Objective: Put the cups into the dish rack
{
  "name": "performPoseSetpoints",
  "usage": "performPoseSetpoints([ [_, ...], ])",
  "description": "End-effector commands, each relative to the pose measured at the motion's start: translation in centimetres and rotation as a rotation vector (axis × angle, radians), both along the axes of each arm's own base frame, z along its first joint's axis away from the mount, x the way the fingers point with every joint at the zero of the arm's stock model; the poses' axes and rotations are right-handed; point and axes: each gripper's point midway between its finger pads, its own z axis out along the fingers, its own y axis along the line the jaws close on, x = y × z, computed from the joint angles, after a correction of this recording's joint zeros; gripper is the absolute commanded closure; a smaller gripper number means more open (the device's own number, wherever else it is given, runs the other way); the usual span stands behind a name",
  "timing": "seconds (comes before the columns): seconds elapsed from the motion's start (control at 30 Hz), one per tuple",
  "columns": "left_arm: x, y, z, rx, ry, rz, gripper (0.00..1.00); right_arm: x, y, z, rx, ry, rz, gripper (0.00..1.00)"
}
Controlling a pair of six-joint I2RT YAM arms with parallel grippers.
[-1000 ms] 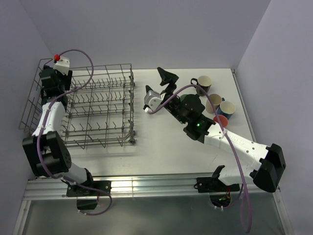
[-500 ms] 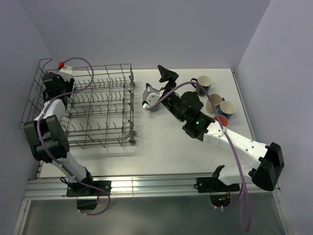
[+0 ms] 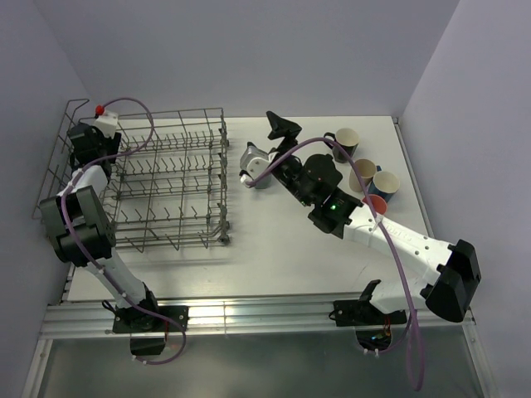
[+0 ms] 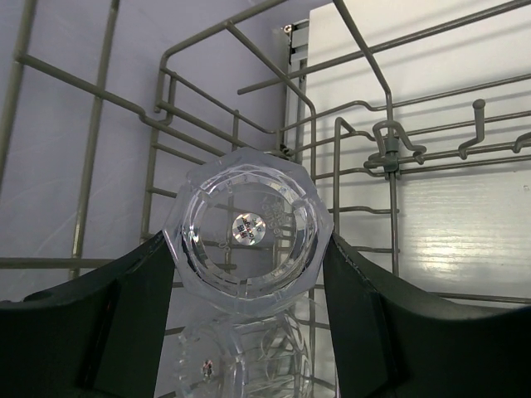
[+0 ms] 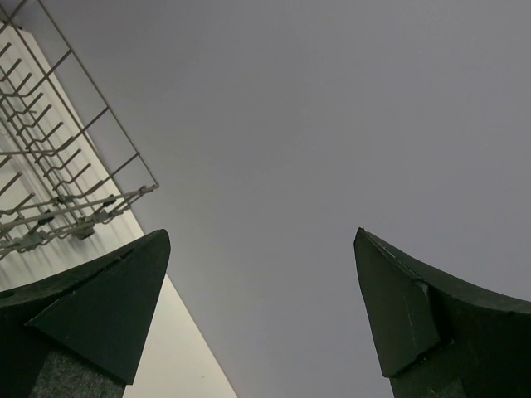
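The left fingers (image 4: 124, 323) pinch a clear glass cup with many flat sides (image 4: 249, 236), one finger pressed on each side of it. The cup points straight away from the wrist, in line with the fingers, so the wrist view looks down its round middle to a small sticker. I cannot tell which end is the mouth. It is at the upper left corner of the big grey wire dish rack (image 3: 174, 186), inside the tall wire sides. Just under it in the wrist view sits a second clear glass cup (image 4: 241, 365), very close, so the held one likely has to go down beside it, not on it. The right fingers (image 5: 99, 315) are spread wide with nothing between them, and they point up at the wall. The black mug (image 3: 347, 141), the beige mug (image 3: 362, 173), the blue mug (image 3: 387, 183) and the coral mug (image 3: 374, 204) sit on the white counter (image 3: 274, 249) at the right of the frame, well away from the rack. The right arm is nearer to them.
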Motion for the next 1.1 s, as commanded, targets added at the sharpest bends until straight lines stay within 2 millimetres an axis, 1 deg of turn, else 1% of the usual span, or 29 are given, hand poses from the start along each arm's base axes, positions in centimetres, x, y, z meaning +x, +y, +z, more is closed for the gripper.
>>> performPoseSetpoints([
  [0.0,1.8,0.5,3.9,0.049,-0.116,-0.032,1.00,0.1,-0.3,2.4,0.059,-0.019,-0.007,0.00],
  [0.33,2.2,0.4,2.8,-0.033,-0.110,-0.030,1.00,0.2,-0.1,2.1,0.053,-0.018,-0.007,0.00],
  [0.5,2.0,0.6,1.5,-0.044,-0.093,-0.020,1.00,0.3,-0.1,2.3,0.066,-0.003,-0.011,0.00],
  [0.77,1.9,0.3,0.8,-0.115,-0.091,-0.012,1.00,0.4,-0.1,2.8,0.079,0.002,-0.011,0.00],
  [0.83,1.8,0.3,0.3,-0.146,-0.080,-0.002,1.00,0.4,0.0,2.8,0.076,0.000,-0.009,0.00],
  [0.87,1.9,0.4,0.4,-0.158,-0.079,0.007,1.00,0.4,0.0,3.0,0.077,-0.003,-0.008,0.00],
  [0.93,1.7,0.4,-0.8,-0.208,-0.043,0.032,1.00,0.3,0.1,3.1,0.077,-0.005,-0.003,0.00],
  [0.97,1.9,0.5,-0.5,-0.216,-0.044,0.041,1.00,0.3,0.2,3.0,0.074,0.000,-0.002,0.00],
  [1.03,1.7,0.6,-1.4,-0.263,-0.020,0.062,1.00,0.4,0.2,3.2,0.079,0.004,-0.003,0.00],
  [1.07,1.8,0.6,-1.3,-0.272,-0.017,0.062,1.00,0.5,0.2,3.3,0.081,0.006,-0.004,0.00],
])
